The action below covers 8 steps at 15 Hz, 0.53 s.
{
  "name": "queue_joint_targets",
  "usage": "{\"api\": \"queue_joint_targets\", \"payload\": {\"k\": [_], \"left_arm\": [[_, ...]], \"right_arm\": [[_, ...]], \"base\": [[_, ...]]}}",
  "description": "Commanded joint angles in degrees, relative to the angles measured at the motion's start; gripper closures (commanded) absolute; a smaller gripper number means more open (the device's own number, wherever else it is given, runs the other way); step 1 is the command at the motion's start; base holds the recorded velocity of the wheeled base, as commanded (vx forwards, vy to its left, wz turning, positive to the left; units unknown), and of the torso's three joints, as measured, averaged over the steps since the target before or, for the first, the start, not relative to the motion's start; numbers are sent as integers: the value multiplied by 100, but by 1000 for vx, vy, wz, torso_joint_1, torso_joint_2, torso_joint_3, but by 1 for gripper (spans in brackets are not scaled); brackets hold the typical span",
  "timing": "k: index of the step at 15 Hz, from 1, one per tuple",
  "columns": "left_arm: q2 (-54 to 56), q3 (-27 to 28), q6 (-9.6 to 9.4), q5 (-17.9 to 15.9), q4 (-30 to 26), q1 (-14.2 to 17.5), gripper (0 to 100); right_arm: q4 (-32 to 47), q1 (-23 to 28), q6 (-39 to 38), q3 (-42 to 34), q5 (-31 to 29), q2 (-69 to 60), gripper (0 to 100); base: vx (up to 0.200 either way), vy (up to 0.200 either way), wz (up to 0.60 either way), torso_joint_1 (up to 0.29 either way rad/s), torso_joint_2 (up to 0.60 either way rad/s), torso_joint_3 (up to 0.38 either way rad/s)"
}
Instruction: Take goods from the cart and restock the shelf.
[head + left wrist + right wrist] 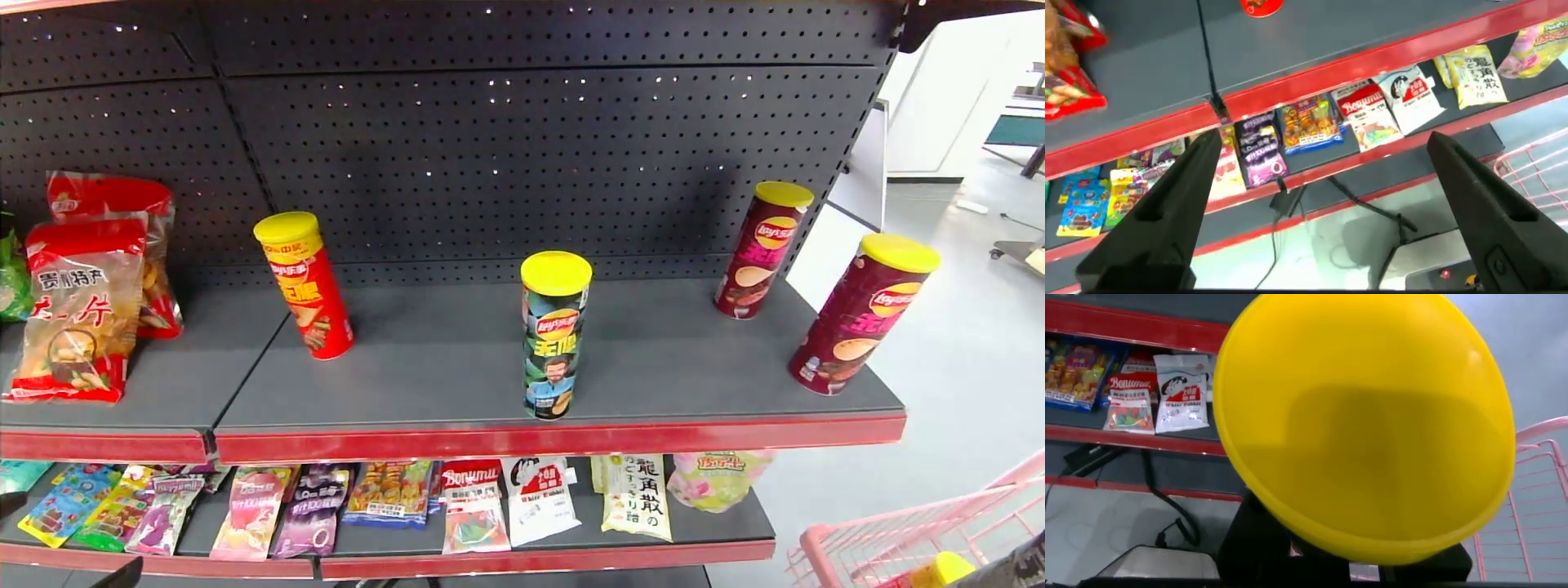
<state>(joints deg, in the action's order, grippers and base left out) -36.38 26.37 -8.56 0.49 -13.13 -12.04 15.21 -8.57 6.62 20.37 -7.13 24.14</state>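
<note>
On the upper shelf (457, 359) a red can (306, 286), a blue can (555, 335) at its 3 o'clock and two maroon cans (763, 249) (865, 314) farther toward 3 o'clock are stood. The left hand (1323, 136) is held released, facing the lower shelf (718, 527). A yellow-lidded can (1364, 425) is seen at the cart (898, 531), at 5 o'clock in the head view, clenched in the right hand (1016, 563).

Beyond the left end effector (1323, 216), seen between its spread fingers, black cables (1370, 204) trail over the pale grey floor (1315, 245) beside a grey box (1429, 273). Well off to its right, a white wall (939, 106) and a chair's wheeled base (1016, 247) stand on that floor.
</note>
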Motion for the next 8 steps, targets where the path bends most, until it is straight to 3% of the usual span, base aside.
{"api": "queue_joint_targets", "payload": {"k": [1, 4, 8], "left_arm": [[25, -26, -14, -5, 3, 0, 0], [43, -26, -32, -5, -5, 0, 0], [104, -18, -155, 4, -5, 0, 0]], "right_arm": [[-1, -4, 6, -16, -8, -190, 100], [8, -4, 15, -77, -8, -410, 100], [-27, -39, 85, -7, 10, -216, 100]], "base": [[0, 0, 0, 0, 0, 0], [200, 0, 0, -6, 1, 1], [0, 0, 0, 0, 0, 0]]}}
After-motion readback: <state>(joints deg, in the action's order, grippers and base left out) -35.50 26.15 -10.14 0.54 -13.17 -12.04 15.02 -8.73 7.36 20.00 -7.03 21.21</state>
